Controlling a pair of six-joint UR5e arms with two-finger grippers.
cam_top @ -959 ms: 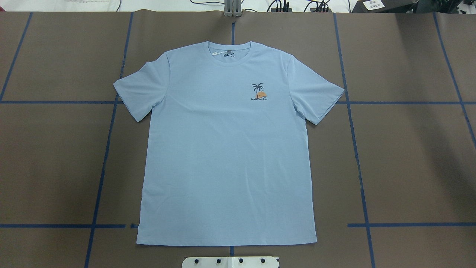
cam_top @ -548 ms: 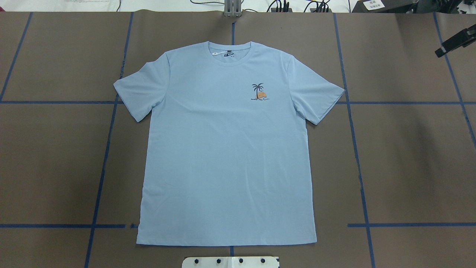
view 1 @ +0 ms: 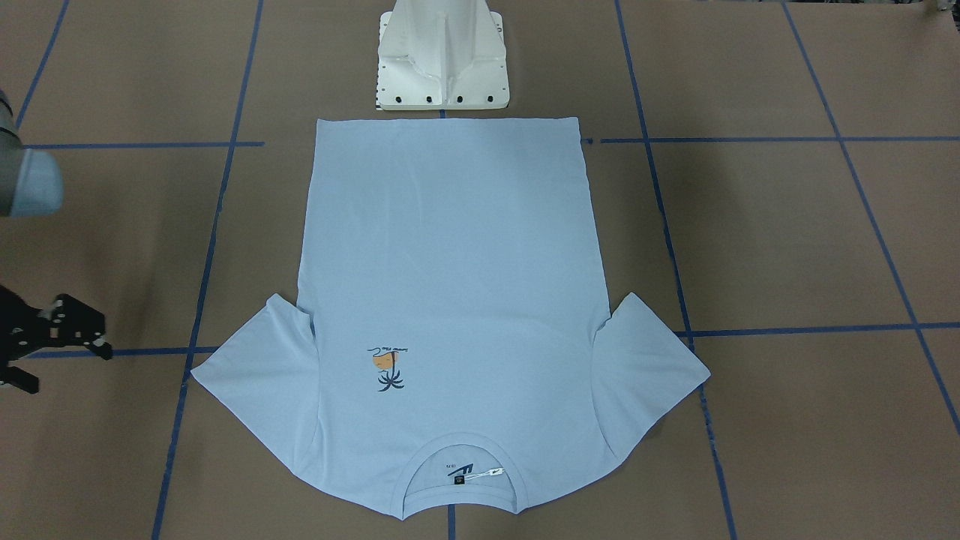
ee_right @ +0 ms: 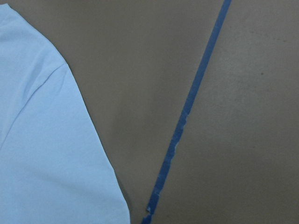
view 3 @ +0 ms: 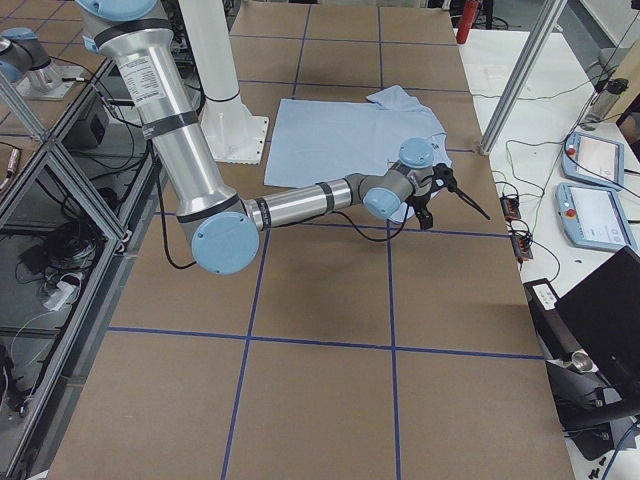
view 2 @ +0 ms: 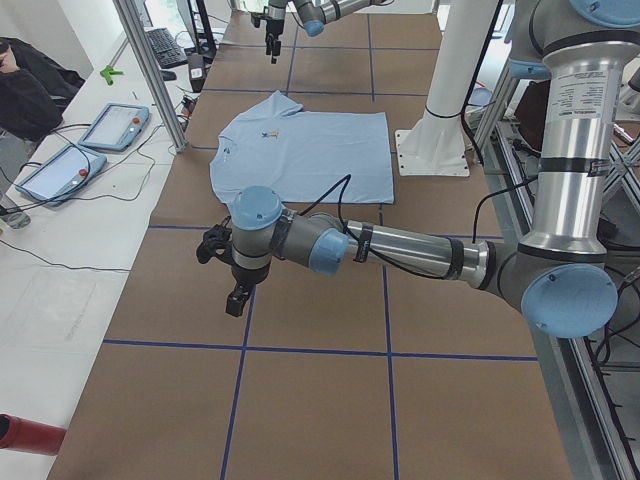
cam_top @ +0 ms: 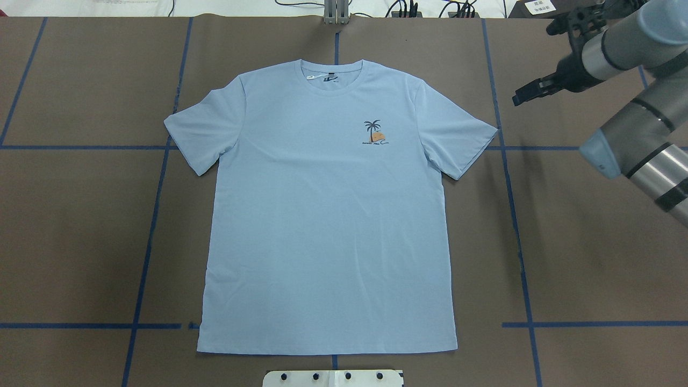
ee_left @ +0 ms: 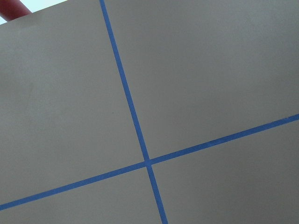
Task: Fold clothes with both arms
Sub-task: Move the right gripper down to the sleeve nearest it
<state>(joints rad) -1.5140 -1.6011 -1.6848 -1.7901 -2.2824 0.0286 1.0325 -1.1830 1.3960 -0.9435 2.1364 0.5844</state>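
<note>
Over counter (cam_top: 591, 242) far right corner, right arm (cam_top: 629, 128) newly enters overhead view near flat T-shirt (cam_top: 328, 215) sleeve; folding unstarted. Jaws, this and left arm (view 2: 400, 245): opening unreadable, nothing held.

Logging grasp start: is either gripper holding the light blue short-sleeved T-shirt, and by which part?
Nothing is held. The light blue T-shirt lies flat, and the right gripper and left gripper both hang clear of it.
</note>
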